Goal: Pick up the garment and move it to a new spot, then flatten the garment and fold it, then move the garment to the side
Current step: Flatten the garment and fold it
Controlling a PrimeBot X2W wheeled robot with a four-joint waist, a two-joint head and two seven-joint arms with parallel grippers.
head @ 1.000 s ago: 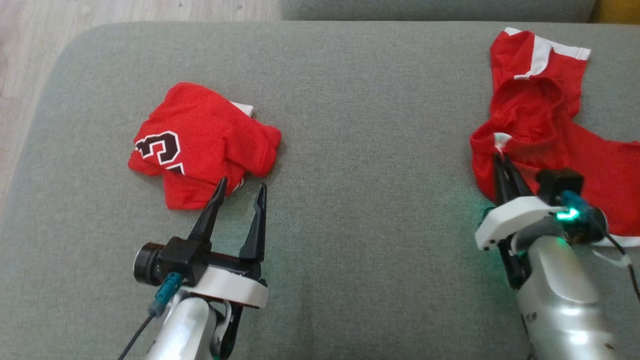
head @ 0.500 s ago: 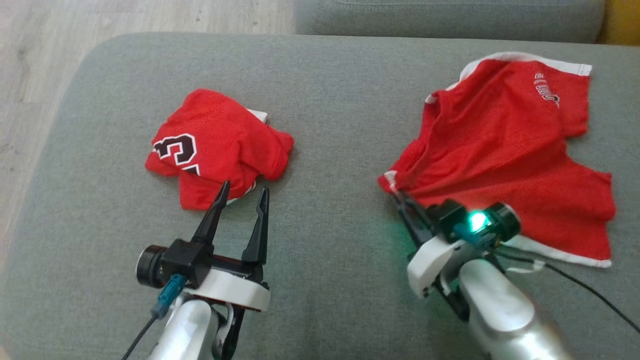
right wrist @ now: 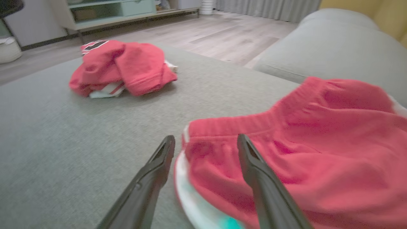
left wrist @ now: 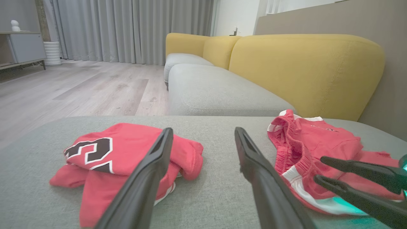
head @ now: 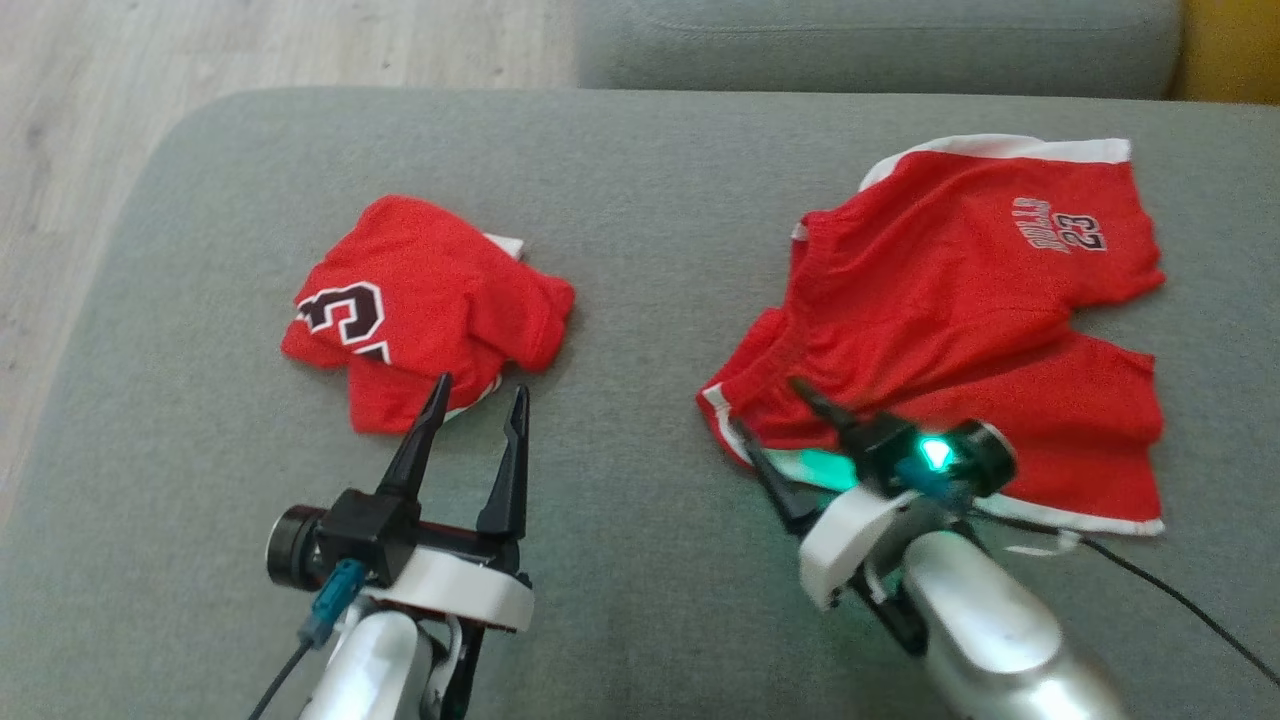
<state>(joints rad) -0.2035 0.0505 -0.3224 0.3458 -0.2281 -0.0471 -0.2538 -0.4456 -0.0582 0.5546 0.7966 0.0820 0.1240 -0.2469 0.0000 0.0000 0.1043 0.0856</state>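
- Lying on the right half of the grey sofa cushion [head: 650,250], the red shorts [head: 960,300] are spread mostly flat. The waistband faces the robot's left, white trim runs along the far and near edges, and a "23" print sits towards the far right corner.
- Right end effector [head: 775,415]: fingers apart, straddling the near-left corner of the shorts by the waistband. One finger is over red fabric and the other is beside the white edge. Nothing is clamped, and whether the fingers touch the fabric cannot be told.
- A green light [head: 935,452] on the right wrist tints the white trim under it.
- Left end effector [head: 480,392]: fingers wide apart and empty, with the tips at the near edge of a bunched red jersey [head: 420,300].
- The jersey lies on the left half of the cushion, well apart from the shorts, with a black-and-white numeral showing.
- Beyond: a second grey cushion [left wrist: 216,92], a yellow backrest [left wrist: 305,70] and a wood floor [head: 100,100].
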